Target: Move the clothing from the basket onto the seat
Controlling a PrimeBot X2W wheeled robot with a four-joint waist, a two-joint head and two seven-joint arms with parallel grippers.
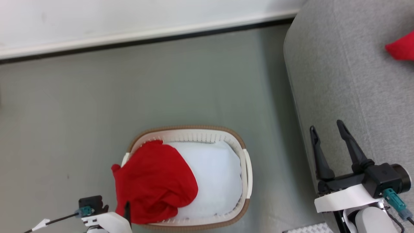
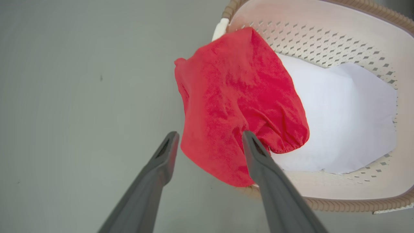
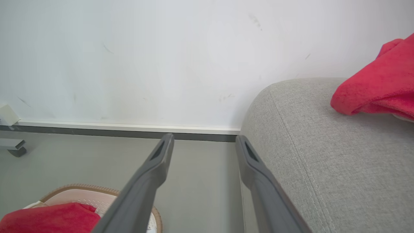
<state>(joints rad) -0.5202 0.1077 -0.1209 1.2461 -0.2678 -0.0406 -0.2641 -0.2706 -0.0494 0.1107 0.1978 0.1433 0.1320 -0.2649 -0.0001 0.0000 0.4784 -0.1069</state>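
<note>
- My left tool (image 2: 209, 134) wide open, empty, pointed at red garment (image 2: 233, 97) draped over basket (image 2: 323, 32) rim.
- My right tool (image 1: 326, 125) open, empty, at sofa (image 1: 339, 81) edge.
- Other red garment (image 1: 402, 48) lies on sofa.

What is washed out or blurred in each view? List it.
Head view: the flat white cloth inside the oval cream plastic basket is blown out, folds lost. Left wrist view: near jaws soft, red fabric garment crisp. Right wrist view: jaws soft, grey upholstered sofa weave sharp.

I seem to be in a home room. A grey sofa (image 1: 349, 81) stands on bare floor (image 1: 81, 113). Beside it sits a laundry basket (image 1: 246, 168), below a white wall (image 3: 129, 58).
</note>
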